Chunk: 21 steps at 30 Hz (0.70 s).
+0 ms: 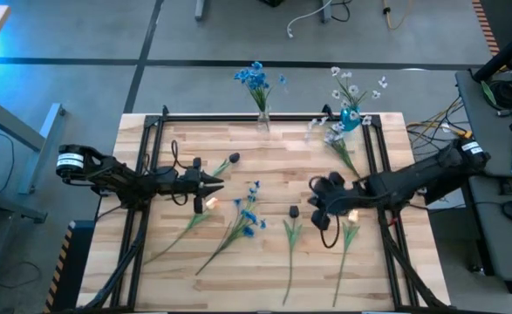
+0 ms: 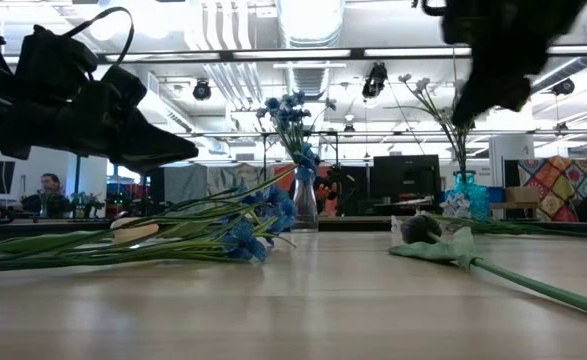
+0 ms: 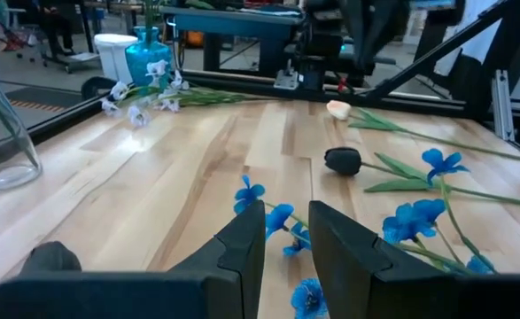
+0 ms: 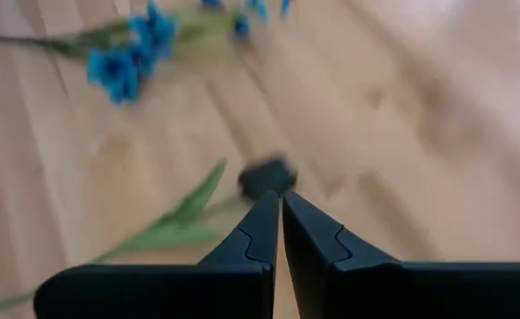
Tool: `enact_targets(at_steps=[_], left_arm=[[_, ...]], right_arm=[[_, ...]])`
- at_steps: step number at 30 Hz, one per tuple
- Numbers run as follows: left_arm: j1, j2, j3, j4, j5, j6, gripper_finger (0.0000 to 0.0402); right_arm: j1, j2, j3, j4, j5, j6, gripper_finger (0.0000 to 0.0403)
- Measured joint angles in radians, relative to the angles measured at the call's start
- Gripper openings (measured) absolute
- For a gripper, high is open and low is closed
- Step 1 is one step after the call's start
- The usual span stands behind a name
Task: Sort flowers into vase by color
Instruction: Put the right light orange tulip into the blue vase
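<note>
I take the clear vase (image 1: 262, 119) at the table's far edge as my landmark; I count two vases in all, this one holding a bunch of blue flowers (image 1: 255, 78), and a teal vase (image 1: 351, 119) off to its right holding white sprigs (image 1: 351, 87). One more white sprig (image 1: 330, 135) lies flat on the wooden table (image 1: 264, 288), just beside the teal vase.

Nearer me than the clear vase, I count two loose blue sprigs (image 1: 247, 214) lying crossed together, almost straight below it. Two dark-headed stems lie flat: one (image 1: 225, 162) just left and short of the clear vase, another (image 1: 292, 212) farther toward me and slightly right. Two pale-headed stems lie out as well, one (image 1: 205, 205) by the left gripper, one (image 1: 351, 218) by the right.

My left gripper (image 1: 214, 182) hangs left of and nearer than the clear vase, fingers a narrow gap apart and holding nothing. My right gripper (image 1: 317, 199) hangs right of that vase, above the dark head, fingertips almost together, nothing between them.
</note>
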Motion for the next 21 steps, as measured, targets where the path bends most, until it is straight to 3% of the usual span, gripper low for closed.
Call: enact_targets(at_steps=[11,16,21], left_arm=[[0.000,0.000,0.000,-0.007,-0.001,-0.006,0.0076],[0.000,0.000,0.000,-0.007,-0.001,-0.007,0.0076],[0.000,0.000,0.000,-0.010,-0.001,-0.009,0.0076]], right_arm=[[0.278,0.046,0.000,-0.255,-0.095,0.751,0.0023],[0.348,0.114,0.000,-0.276,-0.173,1.014,0.0081],[0.384,0.220,0.000,-0.316,-0.314,1.218,0.0152]])
